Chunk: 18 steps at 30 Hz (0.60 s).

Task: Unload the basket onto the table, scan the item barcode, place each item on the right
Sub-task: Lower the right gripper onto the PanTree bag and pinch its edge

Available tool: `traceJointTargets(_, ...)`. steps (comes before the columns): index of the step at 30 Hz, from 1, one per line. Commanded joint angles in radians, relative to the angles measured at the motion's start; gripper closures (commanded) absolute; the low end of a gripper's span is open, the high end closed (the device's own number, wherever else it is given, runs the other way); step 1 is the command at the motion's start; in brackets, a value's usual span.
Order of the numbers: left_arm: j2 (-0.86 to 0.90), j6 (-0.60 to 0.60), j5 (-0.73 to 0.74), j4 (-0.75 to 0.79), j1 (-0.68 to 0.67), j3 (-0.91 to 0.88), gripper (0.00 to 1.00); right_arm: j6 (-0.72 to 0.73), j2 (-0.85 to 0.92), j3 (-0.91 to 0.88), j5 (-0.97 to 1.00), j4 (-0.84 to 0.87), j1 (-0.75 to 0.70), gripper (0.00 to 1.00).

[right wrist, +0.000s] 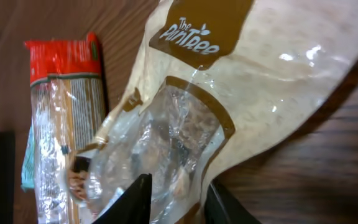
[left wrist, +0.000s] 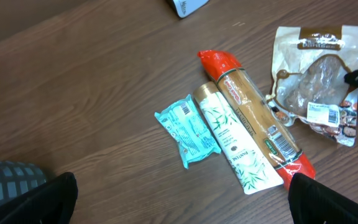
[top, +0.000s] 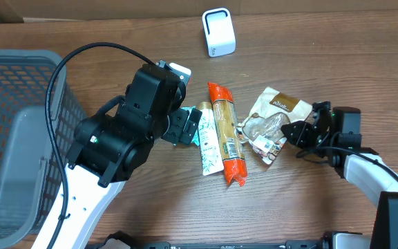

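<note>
basket (top: 2, 97) 1 | scanner (top: 218, 32) 1 | pouch (top: 276, 109) 1 | noodle pack (top: 225, 131) 1 | tube (top: 208, 151) 1 | teal packet (left wrist: 187, 131) 1

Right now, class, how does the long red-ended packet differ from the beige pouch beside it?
The packet is a long, narrow roll; the pouch is a broad bag. The packet has red ends; the pouch has a brown band. The right fingers straddle the pouch's edge; none reach the packet. Both have clear film and lie on the table.

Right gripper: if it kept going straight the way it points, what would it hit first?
The tan snack pouch: the right gripper sits right at its edge, one finger on each side. Beyond the pouch lies the orange-wrapped pack, though depth is hard to judge.
</note>
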Motion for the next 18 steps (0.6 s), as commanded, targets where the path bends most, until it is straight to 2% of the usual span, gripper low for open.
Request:
traceJointTargets(1, 0.004, 0.020, -0.010, 0.002, 0.005, 0.016, 0.00, -0.003, 0.006, 0.029, -0.014, 0.012, -0.031, 0.72)
traceJointTargets(4, 0.004, 0.019, -0.010, 0.001, 0.005, 0.016, 0.00, -0.002, 0.007, 0.049, -0.029, 0.007, -0.039, 0.70)
traceJointTargets(5, 0.004, 0.020, -0.010, 0.001, 0.005, 0.016, 0.00, 0.002, 0.007, 0.053, -0.032, 0.003, -0.039, 0.64)
traceJointTargets(6, 0.004, 0.020, -0.010, 0.001, 0.005, 0.016, 0.01, 0.013, 0.007, 0.053, -0.032, -0.006, -0.039, 0.50)
traceJointTargets(7, 0.004, 0.020, -0.010, 0.001, 0.005, 0.016, 0.00, 0.021, 0.008, 0.053, -0.031, -0.016, -0.039, 0.41)
traceJointTargets(9, 0.004, 0.020, -0.010, 0.001, 0.005, 0.016, 0.00, 0.035, 0.010, 0.053, -0.032, -0.044, -0.039, 0.28)
traceJointTargets(14, 0.004, 0.020, -0.010, 0.001, 0.005, 0.016, 0.00, 0.037, 0.041, 0.053, -0.042, -0.129, -0.039, 0.18)
traceJointTargets(18, 0.004, 0.020, -0.010, 0.001, 0.005, 0.016, 0.00, 0.023, 0.100, 0.048, -0.114, -0.113, -0.038, 0.14)
